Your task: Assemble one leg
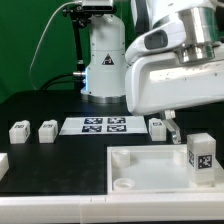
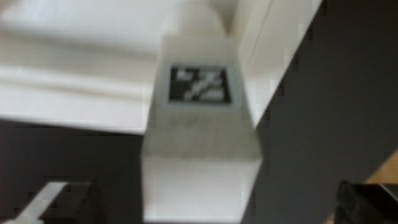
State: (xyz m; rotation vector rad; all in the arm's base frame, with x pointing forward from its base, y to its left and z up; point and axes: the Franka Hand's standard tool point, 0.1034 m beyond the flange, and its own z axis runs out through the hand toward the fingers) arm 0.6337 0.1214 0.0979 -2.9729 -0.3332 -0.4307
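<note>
A white leg (image 1: pixel 200 158) with a black-and-white tag stands upright at the corner of the large white tray-like piece (image 1: pixel 140 163) on the exterior view's right. My gripper (image 1: pixel 186 130) hangs just above and behind the leg. One grey finger (image 1: pixel 172 128) shows beside it. In the wrist view the leg (image 2: pixel 203 140) lies between my fingers (image 2: pixel 59 205), with dark gaps on both sides. The gripper (image 2: pixel 214 205) is open and does not touch the leg. The tray's white wall (image 2: pixel 71 70) shows beyond the leg.
Two more legs (image 1: pixel 18 131) (image 1: pixel 47 130) lie on the black table at the exterior view's left. A third (image 1: pixel 157 126) lies right of the marker board (image 1: pixel 105 125). The robot's base (image 1: pixel 103 65) stands behind the board.
</note>
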